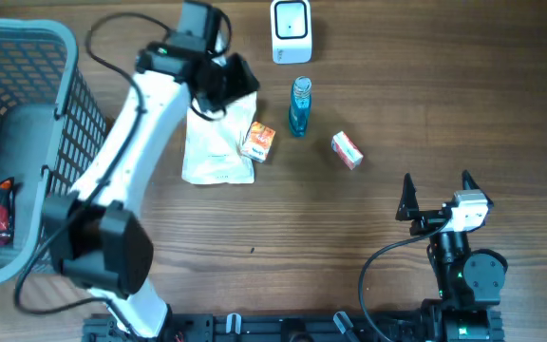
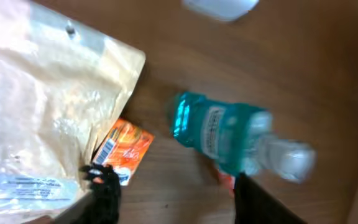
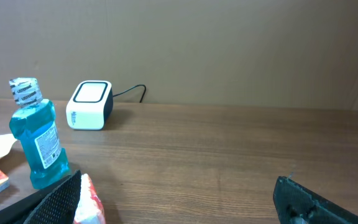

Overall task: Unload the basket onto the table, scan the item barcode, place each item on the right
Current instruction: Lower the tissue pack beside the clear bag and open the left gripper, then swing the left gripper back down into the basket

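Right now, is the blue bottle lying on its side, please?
No, the bottle stands upright on the table, its cap on top.

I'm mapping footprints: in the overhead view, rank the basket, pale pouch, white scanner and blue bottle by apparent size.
1. basket
2. pale pouch
3. white scanner
4. blue bottle, narrower than the scanner though about as long
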Action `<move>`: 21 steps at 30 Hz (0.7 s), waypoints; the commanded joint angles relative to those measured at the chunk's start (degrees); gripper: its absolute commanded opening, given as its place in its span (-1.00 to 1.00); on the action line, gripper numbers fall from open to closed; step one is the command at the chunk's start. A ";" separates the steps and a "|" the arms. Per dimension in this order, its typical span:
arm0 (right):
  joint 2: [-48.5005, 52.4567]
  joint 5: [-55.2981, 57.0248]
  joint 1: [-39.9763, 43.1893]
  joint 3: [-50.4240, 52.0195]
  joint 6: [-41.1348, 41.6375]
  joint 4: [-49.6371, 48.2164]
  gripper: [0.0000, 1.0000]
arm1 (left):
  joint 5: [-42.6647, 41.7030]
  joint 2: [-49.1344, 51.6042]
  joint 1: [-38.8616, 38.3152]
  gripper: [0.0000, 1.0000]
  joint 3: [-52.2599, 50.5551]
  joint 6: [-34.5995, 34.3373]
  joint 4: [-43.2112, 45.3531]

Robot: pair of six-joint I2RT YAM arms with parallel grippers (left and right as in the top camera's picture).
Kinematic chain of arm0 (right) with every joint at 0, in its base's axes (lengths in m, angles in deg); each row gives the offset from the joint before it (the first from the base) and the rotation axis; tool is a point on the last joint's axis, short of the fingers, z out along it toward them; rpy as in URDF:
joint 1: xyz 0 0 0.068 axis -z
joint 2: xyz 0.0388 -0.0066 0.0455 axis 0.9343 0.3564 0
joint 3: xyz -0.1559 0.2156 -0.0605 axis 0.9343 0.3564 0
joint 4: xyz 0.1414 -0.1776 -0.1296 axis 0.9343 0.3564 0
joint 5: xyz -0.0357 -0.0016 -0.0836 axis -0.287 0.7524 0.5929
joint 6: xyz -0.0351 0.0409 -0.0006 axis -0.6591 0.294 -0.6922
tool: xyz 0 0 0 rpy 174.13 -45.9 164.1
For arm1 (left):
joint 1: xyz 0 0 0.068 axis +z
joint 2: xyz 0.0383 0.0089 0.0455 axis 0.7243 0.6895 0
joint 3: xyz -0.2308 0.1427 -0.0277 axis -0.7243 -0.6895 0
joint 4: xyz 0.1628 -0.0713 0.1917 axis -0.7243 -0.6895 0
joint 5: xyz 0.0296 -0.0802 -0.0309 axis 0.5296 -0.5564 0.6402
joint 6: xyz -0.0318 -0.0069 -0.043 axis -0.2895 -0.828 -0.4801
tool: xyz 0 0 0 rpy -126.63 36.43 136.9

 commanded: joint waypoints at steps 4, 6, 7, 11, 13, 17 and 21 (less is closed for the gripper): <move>-0.15 0.57 -0.28 0.07 0.28 -0.09 1.00 | 21.40 -11.08 3.48 0.65 16.92 7.34 -13.46; -0.15 0.57 -0.28 0.07 0.28 -0.11 1.00 | 31.61 -13.51 5.62 0.77 18.40 7.34 -15.41; -0.15 0.57 -0.28 0.07 0.28 -0.09 1.00 | 36.85 -14.99 7.34 0.78 18.38 7.34 -15.96; -0.15 0.57 -0.28 0.07 0.26 -0.11 1.00 | 51.49 -16.81 17.35 1.00 18.38 7.30 -17.31; -0.15 0.57 -0.28 0.07 0.28 -0.11 1.00 | 51.91 -16.39 23.12 0.99 18.27 7.28 -17.64; -0.15 0.57 -0.28 0.07 0.31 -0.11 1.00 | 51.71 -14.34 34.56 0.99 18.27 7.08 -19.17; -0.15 0.57 -0.28 0.07 0.26 -0.11 1.00 | 51.23 -12.24 41.20 1.00 18.27 6.99 -21.88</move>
